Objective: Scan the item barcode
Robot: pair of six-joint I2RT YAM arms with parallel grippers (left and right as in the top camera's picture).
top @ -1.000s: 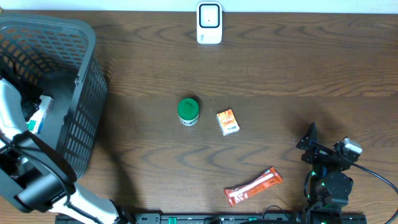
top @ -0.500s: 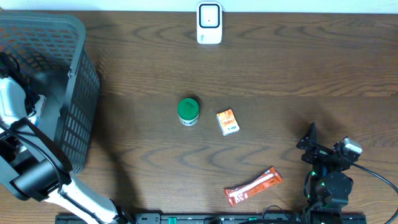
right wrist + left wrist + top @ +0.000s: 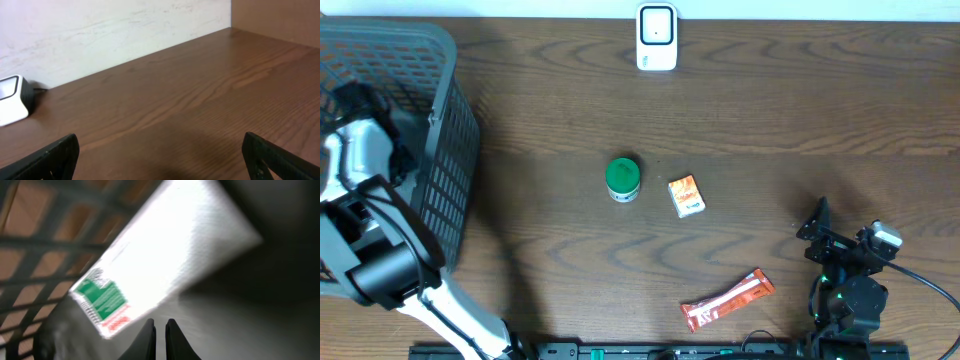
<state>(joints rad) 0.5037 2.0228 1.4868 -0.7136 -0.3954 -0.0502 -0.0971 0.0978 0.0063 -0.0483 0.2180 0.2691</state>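
Note:
In the left wrist view my left gripper [image 3: 160, 322] is shut with nothing between its thin black fingertips. It hangs inside the dark basket [image 3: 445, 150], just short of a blurred white box [image 3: 165, 245] with a green and red label. Seen from overhead, the left arm [image 3: 365, 150] reaches into the basket and hides that box. My right gripper [image 3: 162, 152] stands wide open and empty over bare wood at the table's front right. The white scanner [image 3: 656, 37] stands at the far middle edge, and the right wrist view shows the scanner [image 3: 11, 100] at its left.
On the table lie a green-lidded jar [image 3: 622, 178], a small orange box [image 3: 686, 195] and a red-orange wrapper [image 3: 728, 299]. The basket's mesh walls enclose the left gripper. A pale wall runs behind the scanner.
My left arm has moved down inside the basket, and the basket has shifted slightly left. The white box seen from overhead earlier is now covered. The right arm has not moved.

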